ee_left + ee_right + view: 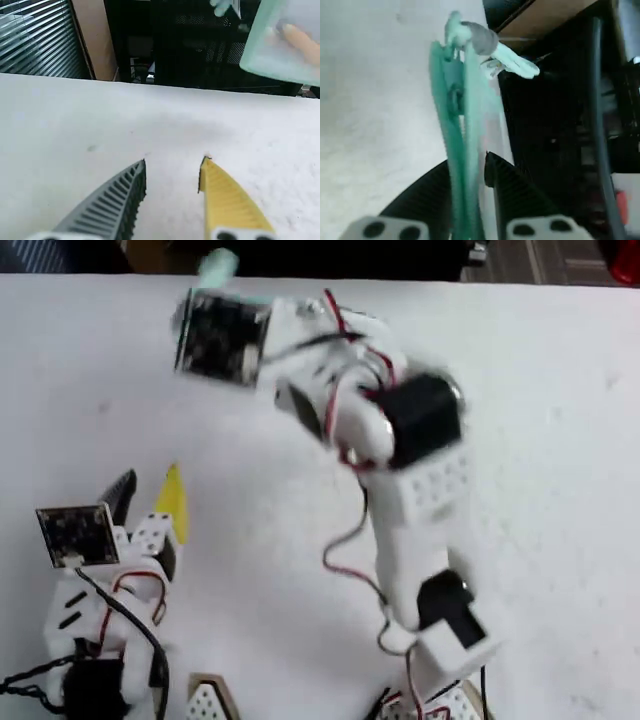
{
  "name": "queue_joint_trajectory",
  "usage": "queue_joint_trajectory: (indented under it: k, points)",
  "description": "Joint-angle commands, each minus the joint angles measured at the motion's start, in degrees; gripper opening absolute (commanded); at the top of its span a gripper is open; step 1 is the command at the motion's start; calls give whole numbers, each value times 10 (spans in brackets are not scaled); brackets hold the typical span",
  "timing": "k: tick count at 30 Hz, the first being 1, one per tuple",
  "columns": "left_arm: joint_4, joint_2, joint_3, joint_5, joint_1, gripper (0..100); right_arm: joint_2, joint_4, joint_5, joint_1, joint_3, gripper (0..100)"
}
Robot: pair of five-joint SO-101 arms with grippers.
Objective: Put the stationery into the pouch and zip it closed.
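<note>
1. The right arm stretches across the white bench to its far edge. From above, its wrist camera board and red and black wires hide the fingers.
2. The right end effector has its dark fingers pinched on a teal pouch, held edge-on in the air over the bench's far edge.
3. A grey zip slider with a pale green pull tab sits at the pouch's end, away from the fingers.
4. A pale orange stick shows through the pouch's translucent side; what it is, I cannot tell.
5. The left end effector is spread, one finger grey and one yellow, holding nothing. It is low over the near left of the bench, well apart from the pouch.
6. The bench is matt white with a few faint specks.
7. Beyond it are slatted window blinds, a tan panel and dark furniture.
</note>
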Motion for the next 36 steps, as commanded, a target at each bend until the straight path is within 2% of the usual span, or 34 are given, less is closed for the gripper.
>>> queue_joint_trajectory:
  k: [1,6,10,18,22,25,30,36]
  points:
    - [-17,0,-4,5,-1,190,-56,11,47,-7,113,17]
    - [-17,0,-4,5,-1,190,-136,8,134,-7,401,17]
    - [-17,0,-7,5,-3,190,-218,-20,202,2,578,17]
    - [-20,0,-9,5,-2,190,-364,-90,287,19,780,17]
    - [-17,0,-9,5,25,193,-404,-117,287,20,812,17]
    - [10,0,-10,0,96,194,-414,-160,280,22,830,17]
    - [80,0,-43,-126,211,192,-418,-268,176,60,837,17]
    - [94,0,-56,-135,286,192,-418,-274,164,41,856,17]
